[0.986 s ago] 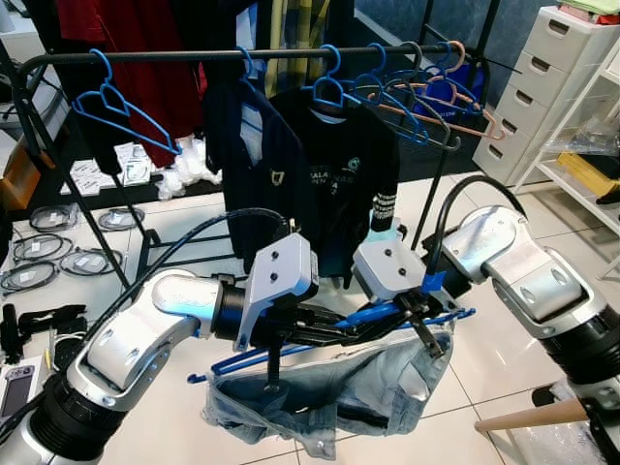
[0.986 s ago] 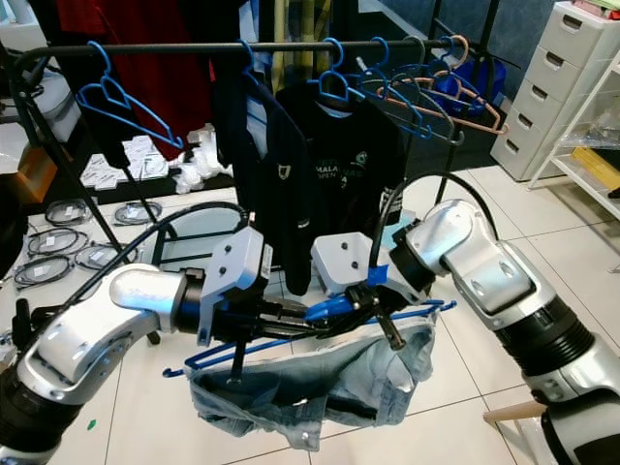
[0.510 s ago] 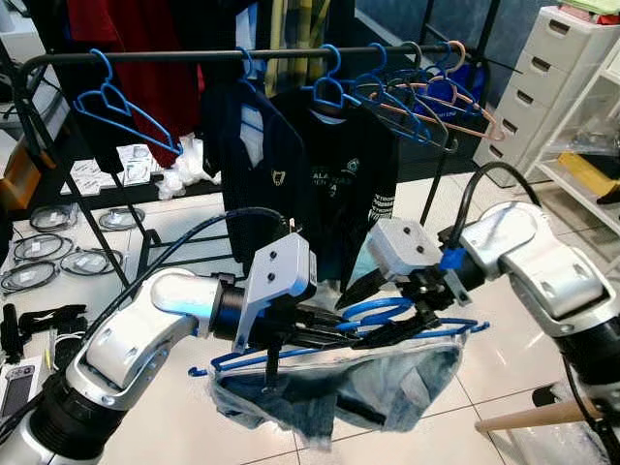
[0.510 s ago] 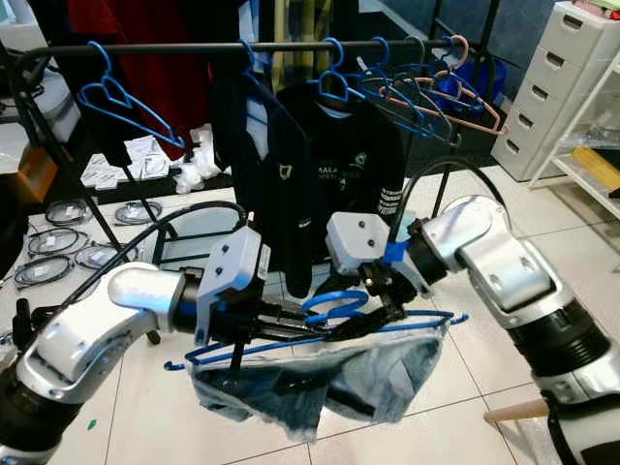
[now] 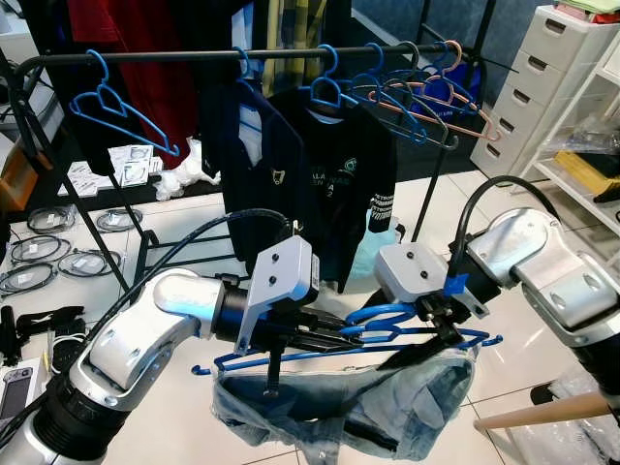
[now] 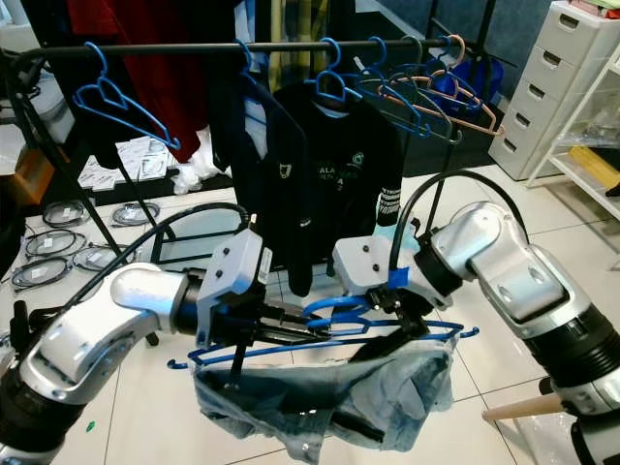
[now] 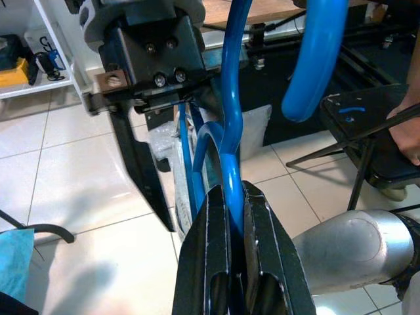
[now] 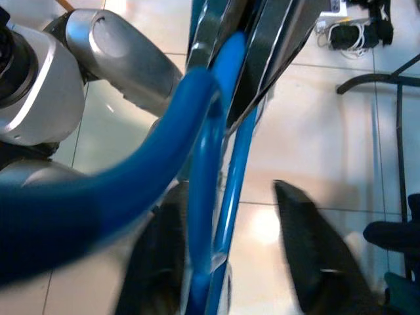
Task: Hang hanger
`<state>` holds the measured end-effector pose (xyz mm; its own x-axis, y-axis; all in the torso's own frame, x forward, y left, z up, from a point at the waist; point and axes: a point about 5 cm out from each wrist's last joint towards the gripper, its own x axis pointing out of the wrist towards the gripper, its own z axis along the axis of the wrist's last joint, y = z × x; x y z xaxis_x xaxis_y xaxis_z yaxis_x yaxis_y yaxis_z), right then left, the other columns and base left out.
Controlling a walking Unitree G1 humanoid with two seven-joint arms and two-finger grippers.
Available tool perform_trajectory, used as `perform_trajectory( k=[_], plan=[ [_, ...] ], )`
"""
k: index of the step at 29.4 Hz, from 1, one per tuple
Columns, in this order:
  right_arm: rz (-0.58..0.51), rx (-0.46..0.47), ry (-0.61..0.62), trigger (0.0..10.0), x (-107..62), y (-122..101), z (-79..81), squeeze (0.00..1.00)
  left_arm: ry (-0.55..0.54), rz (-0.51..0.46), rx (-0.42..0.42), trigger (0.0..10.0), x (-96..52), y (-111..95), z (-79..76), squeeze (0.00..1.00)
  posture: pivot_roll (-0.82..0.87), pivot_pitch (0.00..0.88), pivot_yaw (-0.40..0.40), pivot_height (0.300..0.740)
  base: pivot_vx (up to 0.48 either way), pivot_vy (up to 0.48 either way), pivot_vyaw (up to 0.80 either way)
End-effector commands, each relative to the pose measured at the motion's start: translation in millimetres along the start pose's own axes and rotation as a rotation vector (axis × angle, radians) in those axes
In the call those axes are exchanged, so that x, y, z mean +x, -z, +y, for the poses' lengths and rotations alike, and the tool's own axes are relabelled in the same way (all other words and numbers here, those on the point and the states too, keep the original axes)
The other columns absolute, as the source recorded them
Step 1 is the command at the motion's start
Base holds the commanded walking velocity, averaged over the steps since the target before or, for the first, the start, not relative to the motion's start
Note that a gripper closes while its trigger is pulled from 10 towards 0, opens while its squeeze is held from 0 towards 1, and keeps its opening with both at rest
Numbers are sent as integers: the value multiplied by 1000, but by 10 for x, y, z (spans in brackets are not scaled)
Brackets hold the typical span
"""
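- Blue hanger (image 5: 387, 339) carrying light denim jeans (image 5: 368, 407), held low in front of the robot, below the black clothes rail (image 5: 242, 53) and apart from it.
- Left gripper (image 7: 233, 216): fingers pressed together on the hanger's blue wire just below its hook.
- Right gripper (image 5: 441, 325): at the hanger's right half beside the hook; its black fingers (image 8: 315, 262) stand apart on either side of the blue wire, not clamped on it.
- Rail: bears dark T-shirts (image 5: 329, 165), empty blue hangers (image 5: 116, 107) and pink hangers (image 5: 455, 102).
- White drawer unit (image 5: 552, 77): stands on the right, beyond the rail.
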<state>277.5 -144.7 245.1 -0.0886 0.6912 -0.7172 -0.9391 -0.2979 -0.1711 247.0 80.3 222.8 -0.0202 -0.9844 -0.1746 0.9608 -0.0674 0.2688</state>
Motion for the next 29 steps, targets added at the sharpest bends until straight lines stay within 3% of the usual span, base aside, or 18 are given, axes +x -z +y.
perform_trajectory(
  k=[1, 16, 18, 19, 20, 21, 22, 29],
  plan=[
    [-24, -20, 2, 0, 42, -56, -9, 0, 22, -32, 26, 0, 24, -61, -24, 0, -95, 98, 24, 740, 0, 0, 0],
    [20, -15, 9, 0, 57, -8, -13, 0, 19, -38, 29, 0, 27, -72, -14, 0, -94, 99, 24, 740, 0, 0, 0],
    [17, -15, 14, 0, 61, -9, -18, 0, 18, -39, 28, 392, 26, -71, -12, 0, -94, 99, 24, 740, 0, 0, 0],
    [10, -18, 20, 0, 66, -14, -23, 0, 15, -40, 28, 1608, 25, -70, -8, 0, -93, 100, 25, 740, 0, 0, 0],
    [10, -18, 20, 0, 66, -14, -23, 0, 15, -40, 28, 1608, 25, -70, -8, 0, -93, 100, 25, 740, 0, 0, 0],
    [2, -22, 26, 0, 71, -21, -27, 0, 10, -45, 17, 3098, 22, -68, -2, 0, -93, 100, 25, 740, 0, 0, 0],
    [-16, -29, 37, 0, 75, -41, -33, 0, 1, -63, -15, 10000, 11, -78, 18, 1000, -93, 101, 26, 740, 0, 0, 0],
    [-55, -36, 70, 0, 73, -79, -53, 0, -52, -74, -52, 10000, -44, -66, 100, 1000, -93, 102, 26, 740, 0, 0, 0]
  ],
)
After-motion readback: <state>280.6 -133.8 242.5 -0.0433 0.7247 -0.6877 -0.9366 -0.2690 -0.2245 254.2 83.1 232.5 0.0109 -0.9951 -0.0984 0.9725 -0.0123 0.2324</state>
